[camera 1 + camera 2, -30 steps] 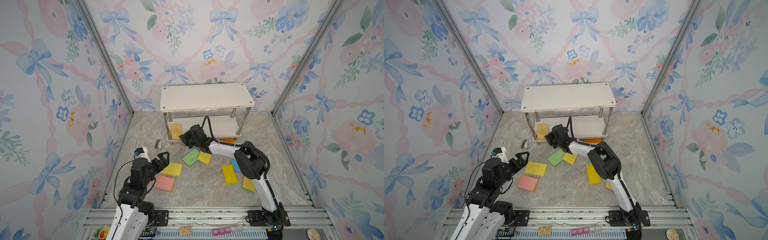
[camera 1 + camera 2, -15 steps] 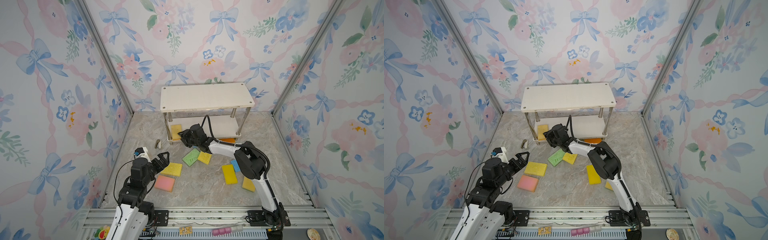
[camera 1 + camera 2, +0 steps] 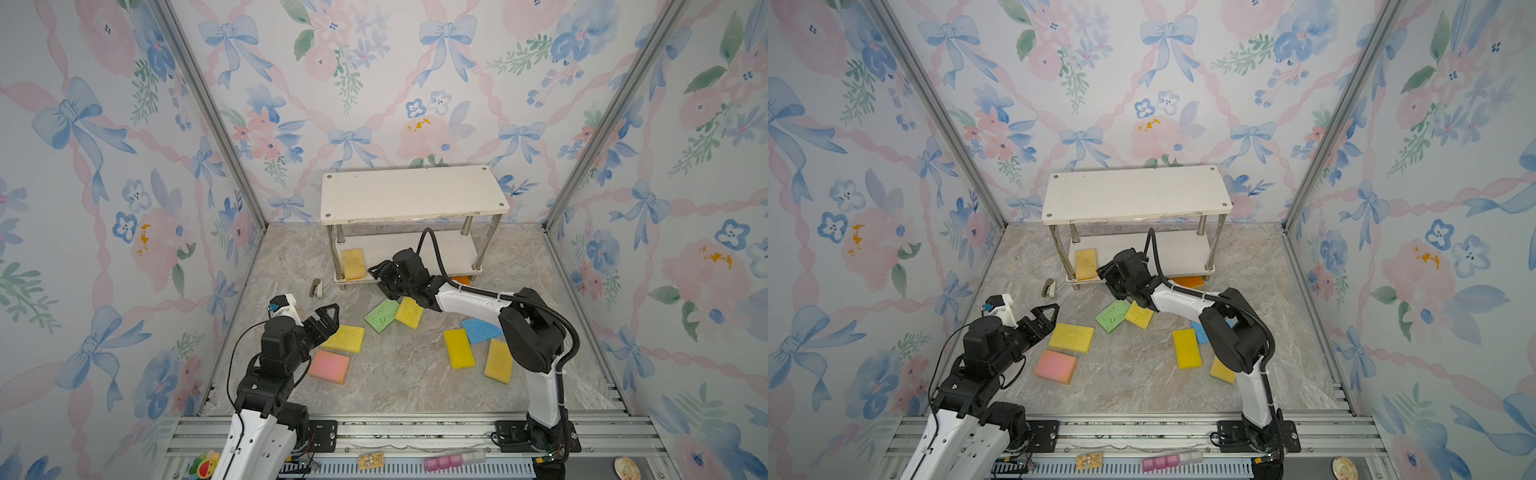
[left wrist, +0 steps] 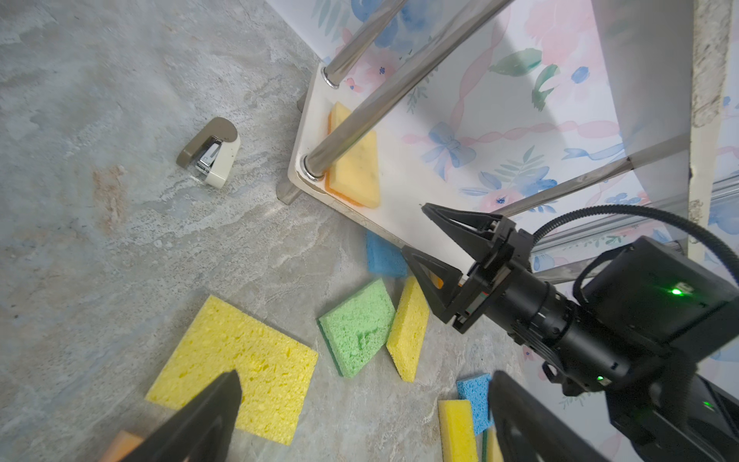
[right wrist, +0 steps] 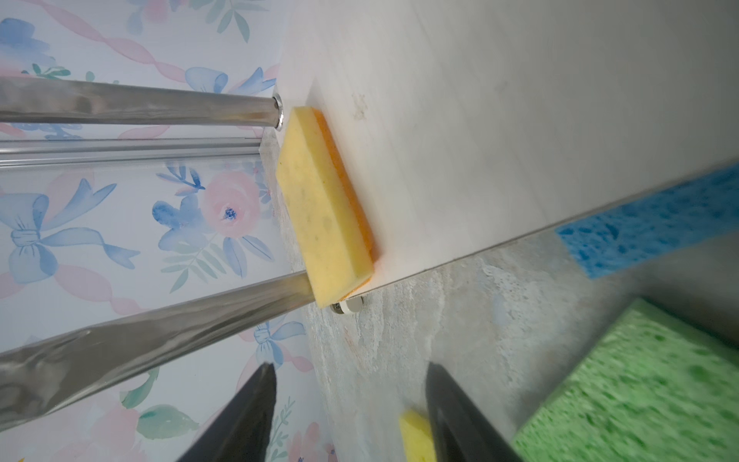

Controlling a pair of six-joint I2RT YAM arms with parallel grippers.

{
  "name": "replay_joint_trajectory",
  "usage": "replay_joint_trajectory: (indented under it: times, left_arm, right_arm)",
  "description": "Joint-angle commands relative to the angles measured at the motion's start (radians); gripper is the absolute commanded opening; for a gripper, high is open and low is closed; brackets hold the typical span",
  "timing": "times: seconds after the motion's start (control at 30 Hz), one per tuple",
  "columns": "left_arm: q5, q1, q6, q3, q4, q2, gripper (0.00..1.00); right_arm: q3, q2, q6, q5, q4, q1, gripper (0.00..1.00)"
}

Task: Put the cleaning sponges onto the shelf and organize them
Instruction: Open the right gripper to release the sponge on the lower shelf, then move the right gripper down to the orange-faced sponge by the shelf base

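The white shelf [image 3: 411, 195] stands at the back. A tan-yellow sponge [image 3: 352, 262] with an orange underside [image 5: 324, 208] lies on its lower board by the left front post. My right gripper [image 3: 376, 277] [image 5: 351, 368] is open and empty at that board's front edge, just right of this sponge. My left gripper [image 3: 332, 318] [image 4: 364, 384] hangs open above a yellow sponge [image 3: 345, 338] on the floor, beside a pink sponge [image 3: 330, 366]. Green [image 3: 382, 315], yellow [image 3: 409, 312], blue [image 3: 482, 330] and two more yellow sponges [image 3: 458, 348] lie on the floor.
A small beige stapler [image 3: 316, 288] lies on the floor left of the shelf. An orange sponge [image 3: 461, 279] shows under the shelf's right end, and a blue one [image 4: 384, 260] under its front edge. Wallpapered walls close in three sides.
My right gripper's jaws have spread apart, and it has shifted slightly right along the shelf front. The tan-yellow sponge stays on the lower board. The left arm has not moved.
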Motion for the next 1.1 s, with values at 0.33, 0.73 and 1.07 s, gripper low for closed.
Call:
replay_joint_trajectory:
  times: [0.33, 0.73, 1.07]
  left_arm:
    - [0.009, -0.003, 0.047, 0.036, -0.005, 0.066, 0.98]
    - [0.107, -0.011, -0.087, 0.07, 0.096, 0.304, 0.98]
    - [0.148, -0.153, -0.21, -0.02, 0.331, 0.393, 0.98]
  right_arm:
    - [-0.055, -0.252, -0.267, 0.016, -0.347, -0.044, 0.64]
    - [-0.187, -0.422, -0.388, -0.02, -0.52, -0.101, 0.64]
    - [-0.442, -0.667, -0.3, 0.028, -0.51, -0.183, 0.6]
